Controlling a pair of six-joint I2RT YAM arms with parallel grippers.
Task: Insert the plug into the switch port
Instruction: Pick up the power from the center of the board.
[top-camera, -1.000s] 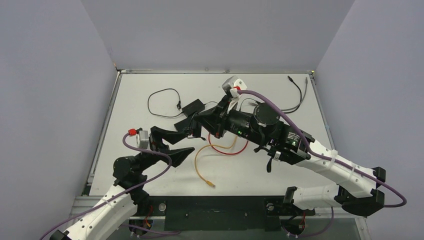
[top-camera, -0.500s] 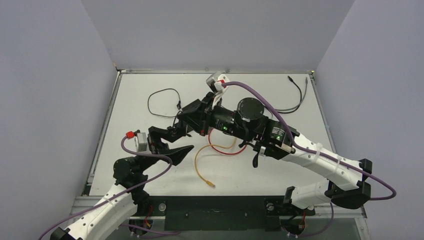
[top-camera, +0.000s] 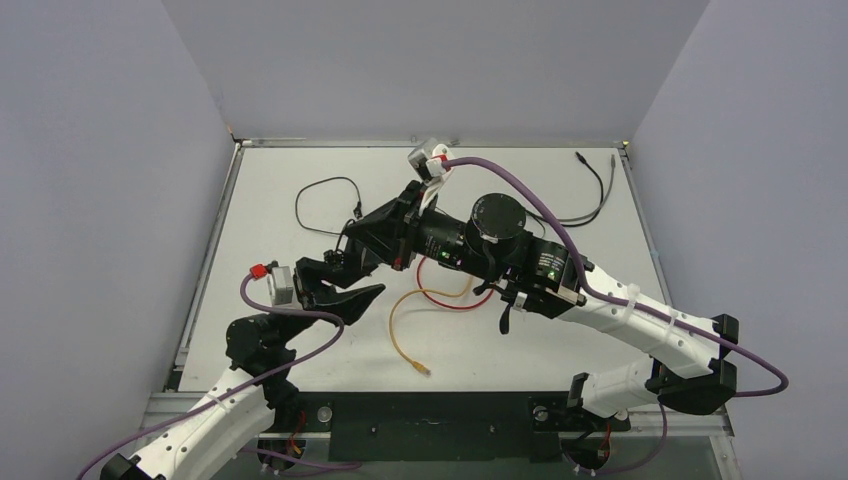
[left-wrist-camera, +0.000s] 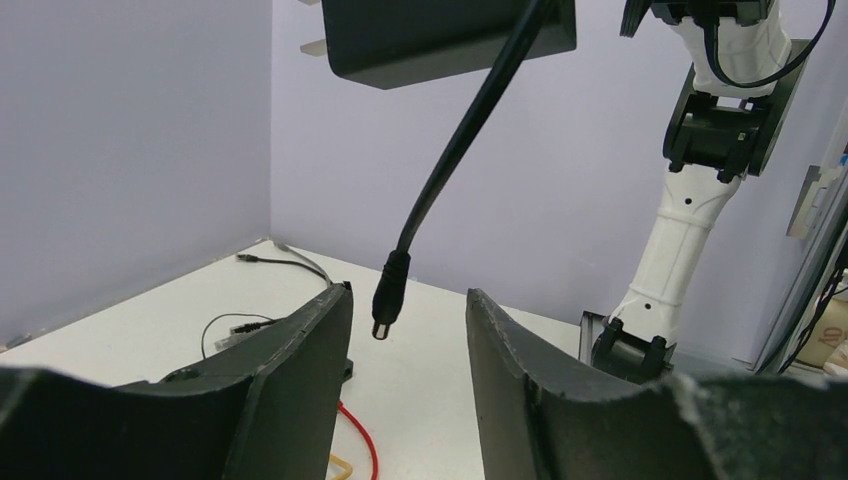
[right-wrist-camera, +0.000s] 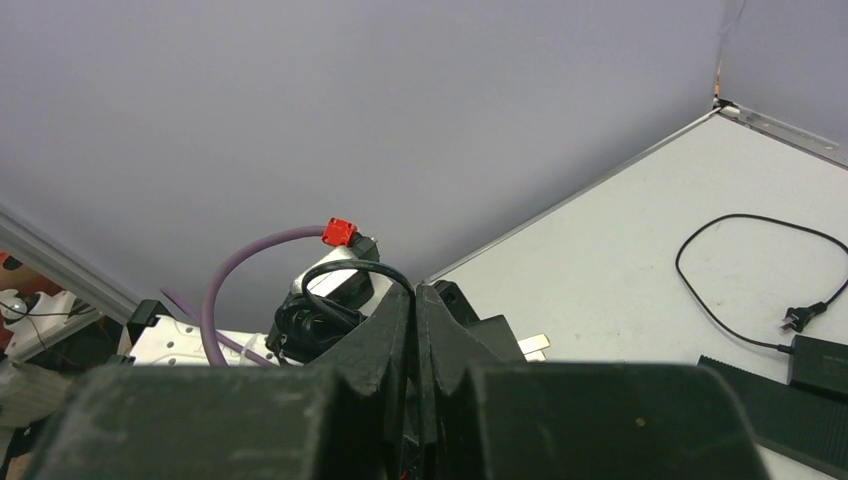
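No legible text anywhere

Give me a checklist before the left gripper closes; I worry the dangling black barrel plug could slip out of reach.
1. Black barrel plug hangs inside the left gripper: ok.
2. Plug clear of both left jaws: ok.
3. Left jaws apart enough to take it: ok.
4. Right gripper shut on the thin black cable: ok.
5. Plug tip points downward: ok.
6. Switch port located: cannot tell.
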